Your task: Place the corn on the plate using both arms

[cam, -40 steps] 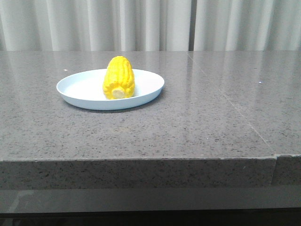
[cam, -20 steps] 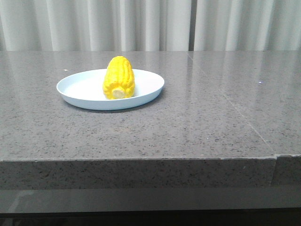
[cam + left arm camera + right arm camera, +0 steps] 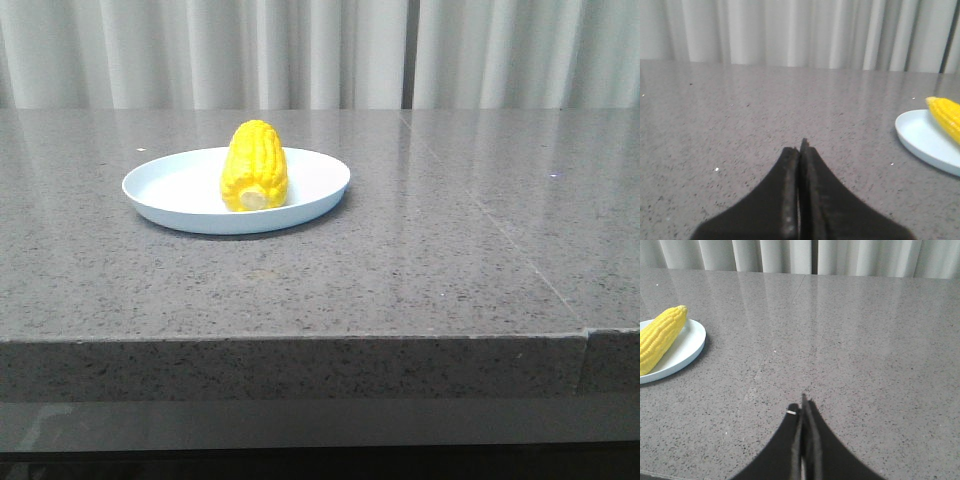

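The corn (image 3: 254, 166) lies on the plate (image 3: 170, 190), left of centre in the front view, on the desk (image 3: 420, 270). It looks stiff and light, best held around its middle. The left claw (image 3: 801, 150) and right claw (image 3: 804, 407) are both closed and empty.

Left end effector (image 3: 801, 150) closed and empty above the grey worktop (image 3: 740, 125); corn (image 3: 946, 116) lies on the plate (image 3: 922, 142) well apart
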`<state>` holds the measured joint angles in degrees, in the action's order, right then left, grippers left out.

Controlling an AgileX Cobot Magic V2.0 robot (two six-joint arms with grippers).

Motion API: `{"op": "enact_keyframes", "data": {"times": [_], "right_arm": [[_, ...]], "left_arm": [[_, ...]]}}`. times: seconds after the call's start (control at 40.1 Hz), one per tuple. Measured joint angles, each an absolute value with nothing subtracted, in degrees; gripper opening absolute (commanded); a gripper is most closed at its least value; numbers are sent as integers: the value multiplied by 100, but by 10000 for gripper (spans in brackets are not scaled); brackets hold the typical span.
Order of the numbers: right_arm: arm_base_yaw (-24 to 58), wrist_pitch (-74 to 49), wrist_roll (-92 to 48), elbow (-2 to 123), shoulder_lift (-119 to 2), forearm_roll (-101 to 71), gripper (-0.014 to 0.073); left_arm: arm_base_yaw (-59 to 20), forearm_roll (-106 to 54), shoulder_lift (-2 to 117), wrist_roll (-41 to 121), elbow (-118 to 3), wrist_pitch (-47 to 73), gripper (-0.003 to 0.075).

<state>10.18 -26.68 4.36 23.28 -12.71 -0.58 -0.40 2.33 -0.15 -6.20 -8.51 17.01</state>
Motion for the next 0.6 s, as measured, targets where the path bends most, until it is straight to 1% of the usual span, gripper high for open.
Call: {"op": "enact_keyframes", "data": {"times": [0.249, 0.598], "right_arm": [[1018, -2668, 436, 2328, -1271, -58, -82], [1018, -2668, 436, 2328, -1271, -58, -82]], "left_arm": [[79, 206, -15, -484, 0, 1128, -20], [79, 193, -15, -475, 28, 937, -20]]}}
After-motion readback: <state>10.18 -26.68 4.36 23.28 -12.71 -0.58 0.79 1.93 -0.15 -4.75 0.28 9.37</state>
